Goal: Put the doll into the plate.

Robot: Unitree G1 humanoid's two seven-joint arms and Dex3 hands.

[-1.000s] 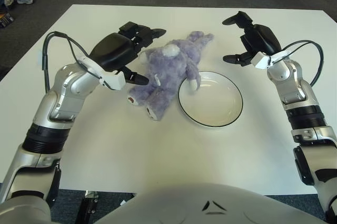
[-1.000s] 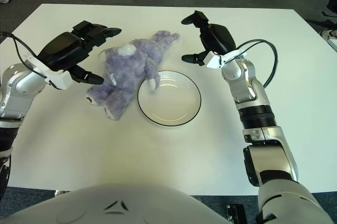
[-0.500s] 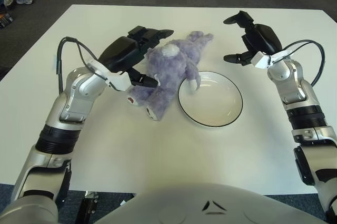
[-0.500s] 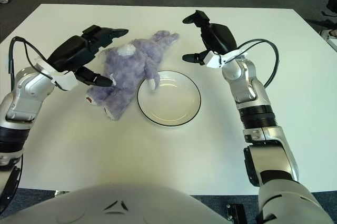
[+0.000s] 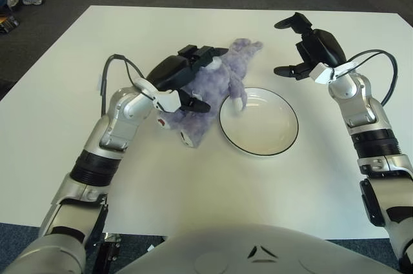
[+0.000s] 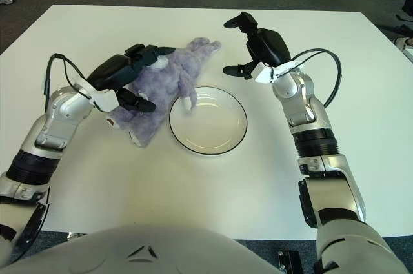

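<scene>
The left hand [image 5: 184,80] is spreading its fingers [image 5: 197,105] over the doll [image 5: 213,90], which is lying on the worktop [image 5: 193,177] touching the plate [image 5: 259,121] (one paw over its rim). Closing around the torso should help; the right hand [image 5: 310,48] is hovering beyond the plate, open-fingered.

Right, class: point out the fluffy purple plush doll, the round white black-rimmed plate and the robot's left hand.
Fluffy purple plush doll [image 5: 216,84], left eye view, on its body.
Round white black-rimmed plate [image 5: 292,138], left eye view, on its rim.
Left hand [image 5: 173,71], left eye view, on its back.
</scene>
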